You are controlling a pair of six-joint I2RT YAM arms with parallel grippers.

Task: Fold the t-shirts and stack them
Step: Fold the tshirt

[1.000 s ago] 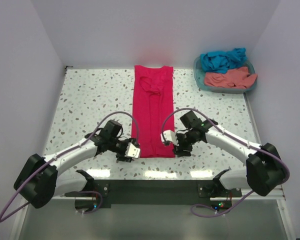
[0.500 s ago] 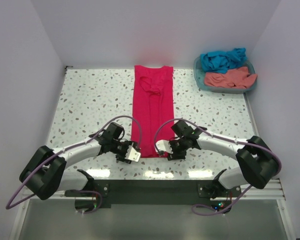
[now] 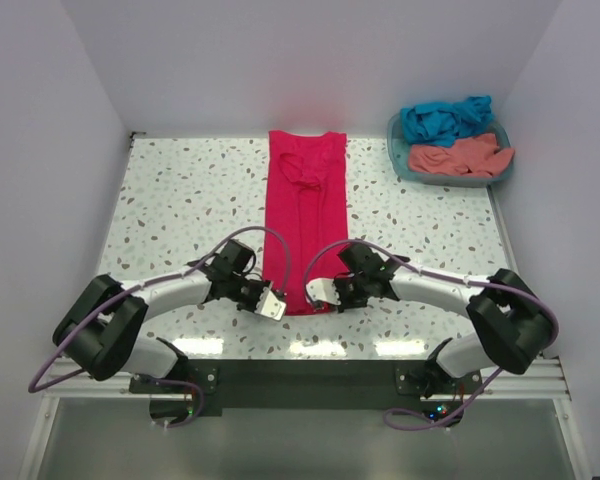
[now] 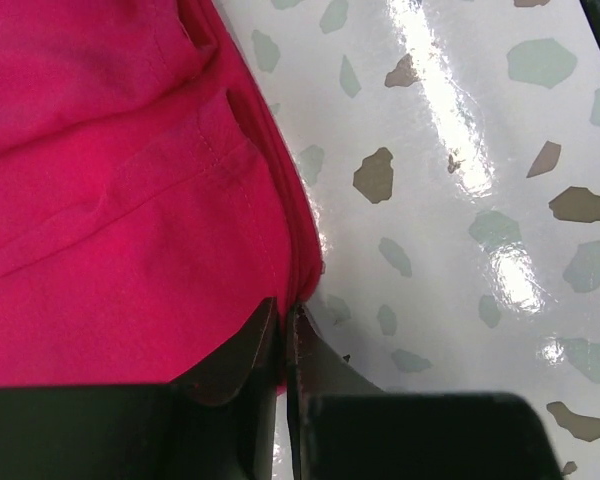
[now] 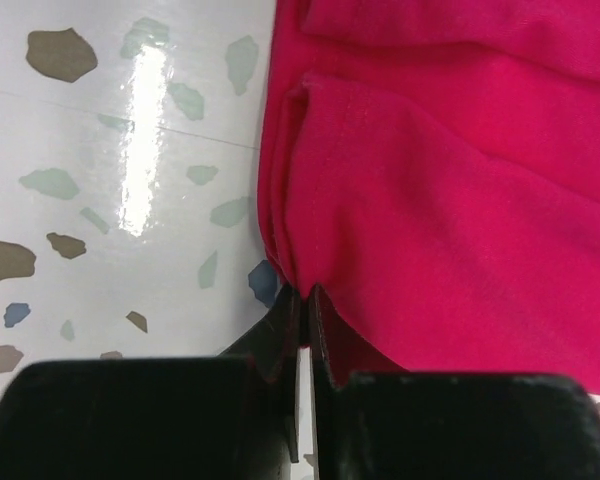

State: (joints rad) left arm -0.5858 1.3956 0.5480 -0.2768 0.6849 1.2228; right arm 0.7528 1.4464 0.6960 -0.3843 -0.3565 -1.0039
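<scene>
1. A white table (image 3: 180, 190) with a speckled terrazzo top spreads out on both sides of the crimson-pink t-shirt (image 3: 307, 220). This soft cloth shirt is folded into a long narrow strip that runs from the table's far edge to near its front edge.
2. The left arm (image 3: 165, 292), white with black joints, lies low over the table on the left of the crimson-pink t-shirt. Its elbow is swung outward and its forearm reaches in to the strip's near left corner.
3. The right arm (image 3: 435, 285) mirrors it on the right side of the crimson-pink t-shirt, its forearm pointing in at the near right corner.
4. A teal plastic basket (image 3: 398, 150) stands well to the right of the crimson-pink t-shirt, level with its far end.
5. A crumpled teal-blue t-shirt (image 3: 445, 118) fills the back of the basket, and a crumpled salmon-coral t-shirt (image 3: 460, 155) fills the front.
6. The left gripper (image 4: 283, 310) has its black fingers pinched together on the hem at the near left corner of the crimson-pink t-shirt.
7. The right gripper (image 5: 303, 295) is likewise clamped on the folded edge at the near right corner, where the cloth bunches into its fingertips.
</scene>
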